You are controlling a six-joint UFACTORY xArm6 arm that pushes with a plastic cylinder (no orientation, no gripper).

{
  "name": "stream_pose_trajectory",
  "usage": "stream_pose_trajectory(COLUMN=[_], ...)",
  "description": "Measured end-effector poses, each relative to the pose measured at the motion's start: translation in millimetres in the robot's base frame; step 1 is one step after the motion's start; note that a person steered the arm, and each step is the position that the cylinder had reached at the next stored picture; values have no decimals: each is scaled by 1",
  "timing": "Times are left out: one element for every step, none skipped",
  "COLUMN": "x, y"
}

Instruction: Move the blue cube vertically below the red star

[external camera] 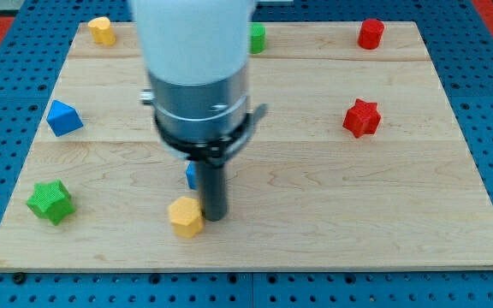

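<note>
Beside tip [214, 217]: yellow block [186, 216] touching; blue cube [192, 175] partly hidden.

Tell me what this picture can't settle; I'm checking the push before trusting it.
- small blue block, camera view: mostly hidden behind the dark rod, shape unclear.
- green block at the view's top: partly covered by the white arm housing.
- my tip: contact with the yellow block can't be judged.

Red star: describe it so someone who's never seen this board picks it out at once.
Start at the wooden board and go to the half at the view's right, well away from the arm and my tip. Two red blocks sit there: the red cylinder near the view's top edge, and below it, at mid-height, the red star. Its pointed, star-shaped outline marks it from the rounder one.
</note>
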State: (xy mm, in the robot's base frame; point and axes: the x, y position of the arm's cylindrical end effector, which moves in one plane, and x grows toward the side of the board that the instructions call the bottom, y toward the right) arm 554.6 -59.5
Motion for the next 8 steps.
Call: stream_pose_trajectory(x=[-13,-23,-41,-48,-51,-68,-80,-96], y=[-19,-43,-30,29,68,8,29,94])
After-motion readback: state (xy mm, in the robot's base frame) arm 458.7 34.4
